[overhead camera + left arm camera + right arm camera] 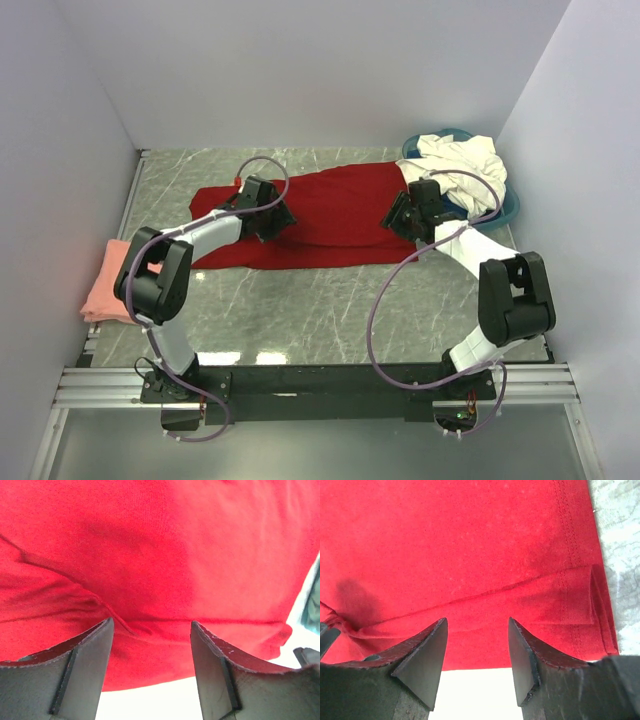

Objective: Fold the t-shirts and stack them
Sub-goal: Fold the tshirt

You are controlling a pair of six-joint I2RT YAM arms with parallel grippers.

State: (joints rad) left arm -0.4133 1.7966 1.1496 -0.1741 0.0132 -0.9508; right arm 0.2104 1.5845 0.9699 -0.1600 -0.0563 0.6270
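Red tee (335, 215) spread flat mid-table, between your arms; left gripper (151, 626) and right gripper (477, 622) both part open over its layered edge, nothing held; you risk pinching top layer only, so fold slips open; uneven closing skews hem; right arm (515, 290) close to cream tees (465, 160), could drag them along.

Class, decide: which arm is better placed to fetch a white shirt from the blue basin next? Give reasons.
Right. The right claw, open, is over the red shirt's right end, beside the basin of white shirts; the left claw is at the opposite end.
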